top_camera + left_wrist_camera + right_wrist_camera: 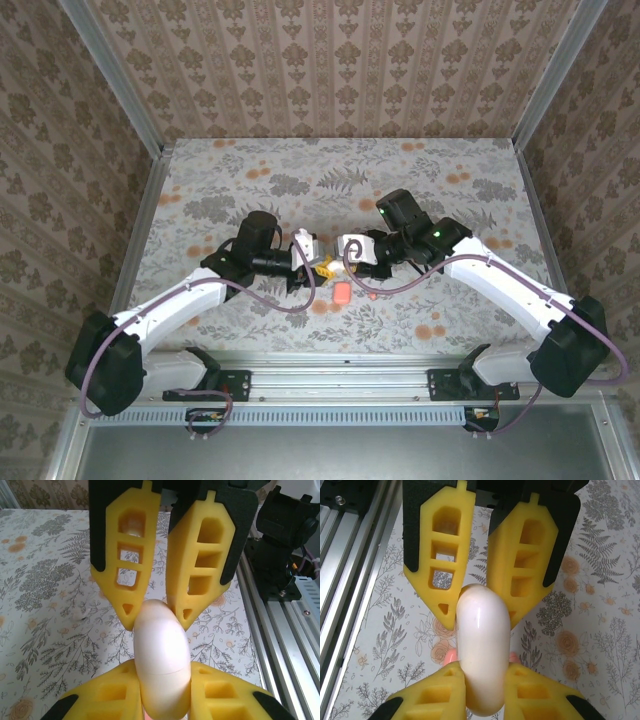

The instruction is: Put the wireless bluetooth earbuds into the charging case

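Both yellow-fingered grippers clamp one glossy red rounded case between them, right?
No: the glossy rounded case is white, not red, as both wrist views show. The left gripper and right gripper do both clamp it, one from each end.

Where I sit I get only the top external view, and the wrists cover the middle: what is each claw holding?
Observer: The left claw is shut on a white charging case.
Operator: And the right one?
Observer: The right claw grips that same case from the opposite end.
Operator: Is the case open?
Observer: No, it looks closed in both wrist views.
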Available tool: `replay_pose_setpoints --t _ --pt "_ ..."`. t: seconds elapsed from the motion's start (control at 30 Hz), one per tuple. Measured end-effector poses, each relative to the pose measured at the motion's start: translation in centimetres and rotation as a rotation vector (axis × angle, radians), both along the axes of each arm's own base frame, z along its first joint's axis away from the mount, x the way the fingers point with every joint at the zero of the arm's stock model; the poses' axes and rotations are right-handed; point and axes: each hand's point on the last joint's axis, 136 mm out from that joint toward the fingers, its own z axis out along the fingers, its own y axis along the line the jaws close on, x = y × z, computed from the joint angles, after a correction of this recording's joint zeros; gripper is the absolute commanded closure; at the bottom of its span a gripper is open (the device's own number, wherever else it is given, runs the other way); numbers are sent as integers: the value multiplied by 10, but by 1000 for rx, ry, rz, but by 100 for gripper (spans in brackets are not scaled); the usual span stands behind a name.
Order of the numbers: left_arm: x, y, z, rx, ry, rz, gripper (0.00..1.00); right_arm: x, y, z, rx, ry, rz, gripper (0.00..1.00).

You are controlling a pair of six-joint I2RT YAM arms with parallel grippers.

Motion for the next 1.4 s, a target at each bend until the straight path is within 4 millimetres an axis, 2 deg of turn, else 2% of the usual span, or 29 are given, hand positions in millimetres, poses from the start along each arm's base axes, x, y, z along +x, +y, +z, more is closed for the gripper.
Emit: replay_pose_setpoints --t 0.07,0.13,0.3,0.57,0.67,0.83,0.97,1.03,1.13,1.23,1.4 --pt "0 0 2 -8 -5 -3 86 1 0 1 12 -3 -9 57" --pt "-1 -2 5 -22 -7 -15 86 1 -2 2 46 -2 -19 51" --pt "-4 -4 15 -85 -9 -46 86 -1 -17 10 168 51 -60 49" --pt "-7 -7 28 -155 -6 -77 86 -9 -14 33 342 141 -5 56" --pt "-9 -7 31 -171 -3 -83 86 -13 -11 35 367 170 21 58" --pt "-10 -8 36 -190 -1 -89 86 -16 -9 32 379 214 39 71" --pt "-11 -7 35 -194 12 -87 85 -15 -9 31 381 223 38 87" --pt "-11 -7 35 -193 15 -85 79 -14 -9 32 381 220 38 92" --pt "-9 -7 34 -188 13 -73 66 -14 -9 32 375 211 39 91" --pt "-7 -6 31 -170 8 -61 59 -14 -7 30 345 193 30 90" --pt "-6 -5 26 -148 14 -50 55 -12 -5 30 321 160 28 90"
